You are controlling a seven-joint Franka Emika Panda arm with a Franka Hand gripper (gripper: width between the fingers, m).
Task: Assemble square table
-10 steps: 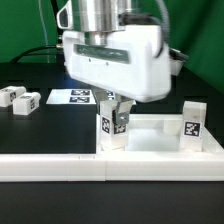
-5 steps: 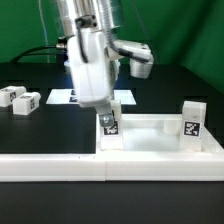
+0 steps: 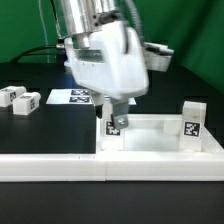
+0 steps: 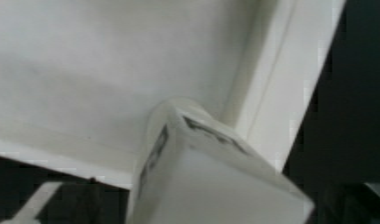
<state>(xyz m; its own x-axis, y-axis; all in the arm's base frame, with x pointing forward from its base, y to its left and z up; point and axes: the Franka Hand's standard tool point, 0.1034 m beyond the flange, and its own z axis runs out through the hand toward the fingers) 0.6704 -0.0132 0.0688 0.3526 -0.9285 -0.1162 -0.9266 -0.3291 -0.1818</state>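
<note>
The white square table top (image 3: 152, 137) lies upside down with its raised rim up, just behind the fence. A chunky tagged leg (image 3: 113, 130) stands upright in its corner socket at the exterior view's left. A second leg (image 3: 192, 123) stands in the corner at the right. My gripper (image 3: 116, 110) comes down from above and is open around the top of the left leg. In the wrist view that leg (image 4: 208, 178) stands between the jaws, with the table top's inner face (image 4: 116, 80) and rim (image 4: 285, 70) behind it. The fingers show at the lower corners there.
Two loose tagged legs (image 3: 12, 96) (image 3: 29, 101) lie at the exterior view's left. The marker board (image 3: 78, 97) lies flat behind the hand. The long white fence (image 3: 110, 166) runs across the front. A green backdrop stands behind the black table.
The hand has turned about its vertical axis over the left leg, from broadside to edge-on to angled. It stayed at the same spot on the leg.
</note>
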